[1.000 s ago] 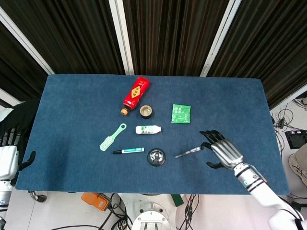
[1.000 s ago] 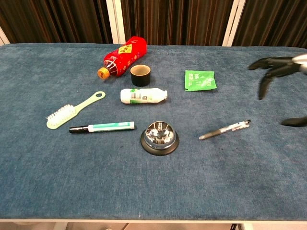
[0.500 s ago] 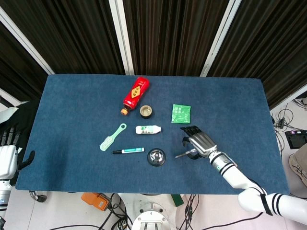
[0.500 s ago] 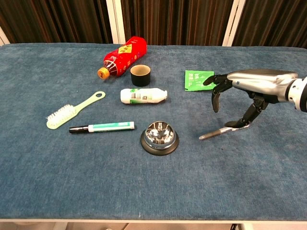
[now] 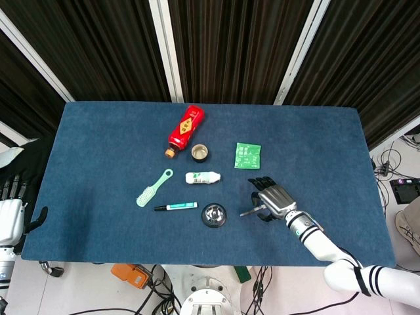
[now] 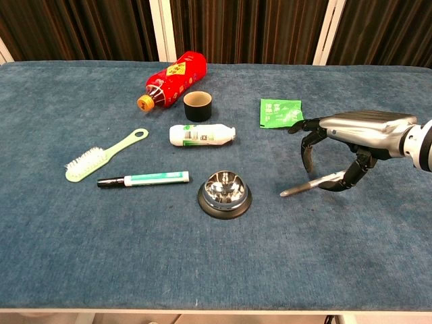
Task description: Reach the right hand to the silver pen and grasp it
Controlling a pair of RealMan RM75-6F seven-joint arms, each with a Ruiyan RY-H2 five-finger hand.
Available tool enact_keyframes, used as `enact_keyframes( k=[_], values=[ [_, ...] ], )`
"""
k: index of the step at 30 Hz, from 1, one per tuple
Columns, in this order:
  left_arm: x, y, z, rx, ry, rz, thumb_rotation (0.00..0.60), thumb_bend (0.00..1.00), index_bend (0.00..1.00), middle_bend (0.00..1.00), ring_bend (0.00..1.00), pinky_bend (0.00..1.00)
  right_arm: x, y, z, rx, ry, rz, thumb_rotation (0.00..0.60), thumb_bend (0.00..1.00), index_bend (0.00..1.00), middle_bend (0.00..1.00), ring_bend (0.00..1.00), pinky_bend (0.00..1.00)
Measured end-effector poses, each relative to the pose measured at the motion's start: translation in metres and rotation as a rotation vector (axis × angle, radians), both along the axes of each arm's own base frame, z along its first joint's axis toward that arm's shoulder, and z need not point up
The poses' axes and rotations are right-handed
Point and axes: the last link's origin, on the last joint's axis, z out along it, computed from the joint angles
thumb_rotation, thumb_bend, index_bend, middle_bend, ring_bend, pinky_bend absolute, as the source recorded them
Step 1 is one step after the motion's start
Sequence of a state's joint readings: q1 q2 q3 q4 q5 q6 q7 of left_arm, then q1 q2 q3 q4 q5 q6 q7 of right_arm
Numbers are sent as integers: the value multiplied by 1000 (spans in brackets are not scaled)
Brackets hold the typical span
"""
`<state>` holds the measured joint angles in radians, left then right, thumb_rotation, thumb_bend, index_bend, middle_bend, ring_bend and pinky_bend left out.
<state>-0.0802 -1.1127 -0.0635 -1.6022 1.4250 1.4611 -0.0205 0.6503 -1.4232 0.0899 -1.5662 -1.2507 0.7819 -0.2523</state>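
Blue cloth covers the table (image 6: 81,270). At the far left of the head view, off the table edge, the left hand (image 5: 9,220) hangs beside the cloth; its fingers are straight and open, the thumb spread. On the cloth, from left to right: a pale green brush (image 6: 101,156) lying flat; a marker (image 6: 143,179) with a black cap just in front of it; a red bottle (image 6: 174,78) on its side toward the back; a dark cup (image 6: 198,106) upright beside the bottle's cap; a small white bottle (image 6: 202,134) on its side in front of the cup; a round metal bell (image 6: 224,193) on a black base, nearer the front. A green packet (image 6: 280,112) lies flat behind the right hand (image 6: 351,138). The silver pen (image 6: 309,184) lies to the right of the bell, tip toward it; its rear end sits under the right hand, whose fingers arch down over it with the thumb touching the pen, not clearly closed around it.
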Motion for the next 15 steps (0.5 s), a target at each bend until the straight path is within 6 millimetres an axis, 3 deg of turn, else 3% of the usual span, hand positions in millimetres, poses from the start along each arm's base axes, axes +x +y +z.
enact_keyframes(
  k=[15],
  values=[
    [0,0,0,-2,2,3,600,313,138,0,41,141,-5,-1,-6,4,37,-6,600,477,554,117,117,117]
  ],
)
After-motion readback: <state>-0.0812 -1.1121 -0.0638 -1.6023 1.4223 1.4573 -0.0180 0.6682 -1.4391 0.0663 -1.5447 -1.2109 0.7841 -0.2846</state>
